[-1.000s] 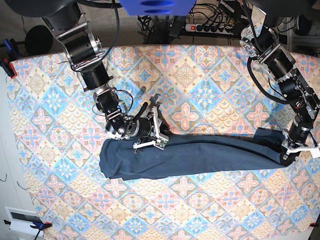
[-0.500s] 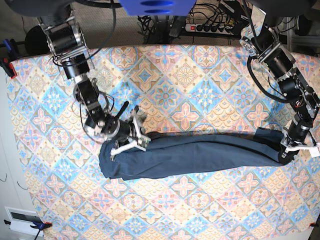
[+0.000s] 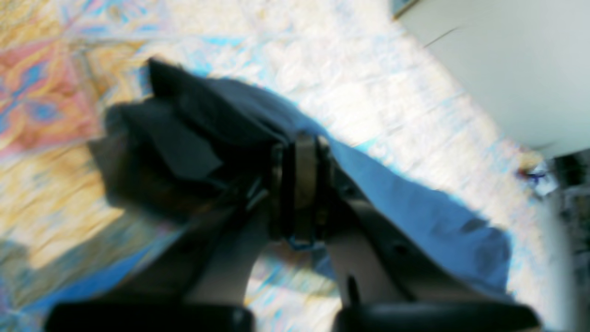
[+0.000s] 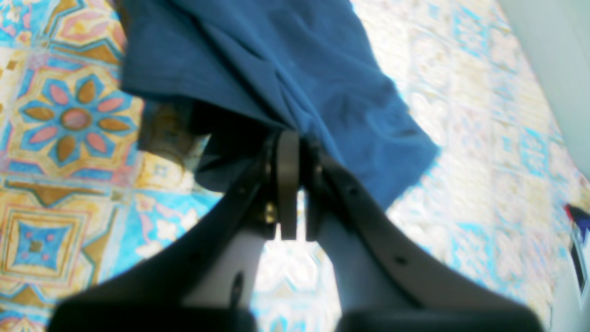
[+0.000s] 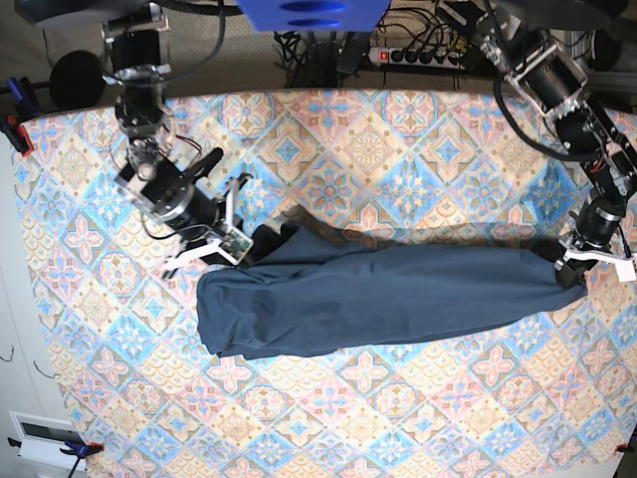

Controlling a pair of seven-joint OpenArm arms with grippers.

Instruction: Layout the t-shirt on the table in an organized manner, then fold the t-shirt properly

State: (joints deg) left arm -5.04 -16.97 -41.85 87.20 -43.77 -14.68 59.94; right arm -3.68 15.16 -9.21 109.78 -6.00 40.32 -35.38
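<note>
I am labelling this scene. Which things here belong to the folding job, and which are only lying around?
Belongs to the job:
- t-shirt
- table
- left end effector and right end effector, both shut on the t-shirt

Just lying about:
- power strip and cables behind the table
- clamp at the table edge

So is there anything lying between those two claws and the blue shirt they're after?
Nothing visible. Both already pinch the t-shirt: the right gripper at one end, the left gripper at the other, with only the patterned table around it.
</note>
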